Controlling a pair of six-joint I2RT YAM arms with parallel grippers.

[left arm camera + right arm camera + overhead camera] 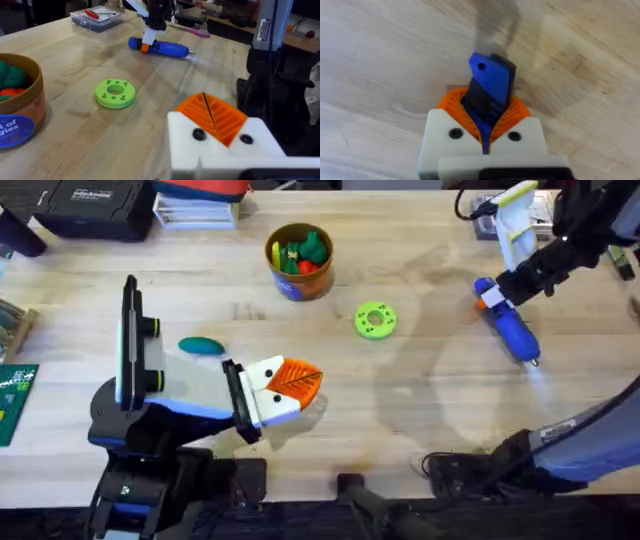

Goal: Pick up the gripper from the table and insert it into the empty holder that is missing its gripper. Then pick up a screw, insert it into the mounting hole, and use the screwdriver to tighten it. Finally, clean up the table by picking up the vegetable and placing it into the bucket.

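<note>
Lying on the wooden table [420,400] at its right side, the screwdriver [512,325] points its thin bit toward the near edge. The right gripper [492,297] is clamped on its upper end, orange pads pressed against the blue body; the right wrist view shows the pads clenched around it. The left gripper [298,383] rests low near the front left, its pads together with nothing between them. The vegetable [201,346] lies just beside the left arm, on the far side. A lime-green disc [375,320] sits mid-table, between the grippers. The bucket [298,260] stands farther back, with toys inside. Bare wood lies open between disc and screwdriver.
</note>
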